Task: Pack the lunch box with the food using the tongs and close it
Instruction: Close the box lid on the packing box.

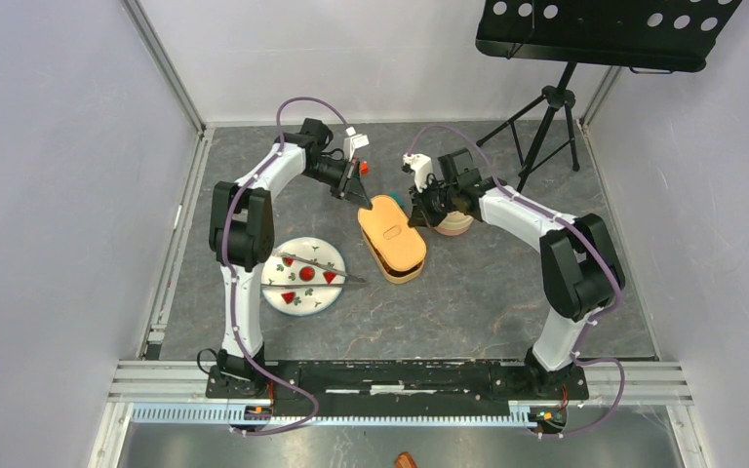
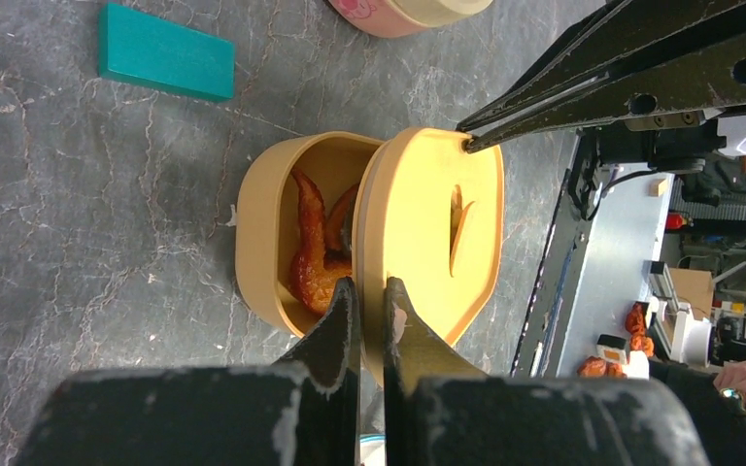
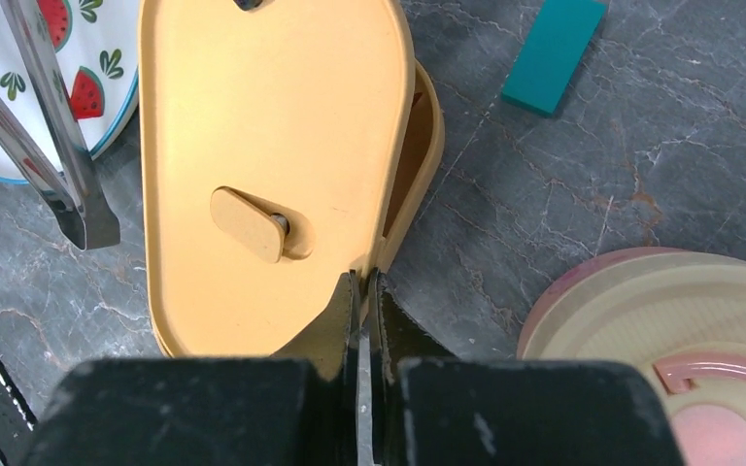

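Observation:
The tan lunch box (image 1: 391,240) lies mid-table with its lid (image 2: 437,228) shifted sideways over the base (image 2: 267,228). Orange-brown fried food (image 2: 311,257) and a dark piece (image 2: 342,225) show in the uncovered part. My left gripper (image 2: 370,291) is shut on the lid's rim at its far end. My right gripper (image 3: 362,283) is shut with its tips straddling the lid's edge (image 3: 253,146). The tongs (image 1: 318,265) lie across the white plate (image 1: 275,294), which bears red wedges (image 1: 307,274). Their joined end shows in the right wrist view.
A teal block (image 2: 165,53) lies on the grey floor behind the box, also in the right wrist view (image 3: 554,53). A pink-rimmed round container (image 3: 661,330) sits under my right arm. A black tripod stand (image 1: 546,122) is at the back right. Walls enclose three sides.

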Controlling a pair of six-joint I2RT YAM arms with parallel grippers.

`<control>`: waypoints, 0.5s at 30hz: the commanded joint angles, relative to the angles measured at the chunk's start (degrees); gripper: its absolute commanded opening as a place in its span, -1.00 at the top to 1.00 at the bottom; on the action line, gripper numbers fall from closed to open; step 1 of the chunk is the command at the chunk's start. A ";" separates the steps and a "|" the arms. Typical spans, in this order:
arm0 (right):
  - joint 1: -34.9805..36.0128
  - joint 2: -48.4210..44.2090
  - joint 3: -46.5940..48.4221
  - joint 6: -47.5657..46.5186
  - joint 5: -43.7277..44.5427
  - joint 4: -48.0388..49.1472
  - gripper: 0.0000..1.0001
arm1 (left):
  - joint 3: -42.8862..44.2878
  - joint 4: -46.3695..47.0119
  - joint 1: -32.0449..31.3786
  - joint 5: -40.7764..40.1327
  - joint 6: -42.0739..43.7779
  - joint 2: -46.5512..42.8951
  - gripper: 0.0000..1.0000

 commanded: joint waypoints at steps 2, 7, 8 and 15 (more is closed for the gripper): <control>0.21 -0.87 0.22 0.68 1.96 0.18 1.00 | 2.62 -0.32 -0.09 0.38 -1.17 -0.53 0.63; 0.13 -0.58 0.93 4.09 1.93 -3.22 1.00 | -0.79 5.31 0.69 -4.83 -4.34 -4.81 -0.15; 0.18 -0.25 1.10 4.92 1.67 -3.97 1.00 | -2.30 7.16 0.78 -6.07 -4.87 -6.26 -0.23; -0.03 1.29 3.00 9.10 5.07 -6.14 1.00 | -8.84 12.76 0.88 -12.63 -3.50 -11.08 -0.28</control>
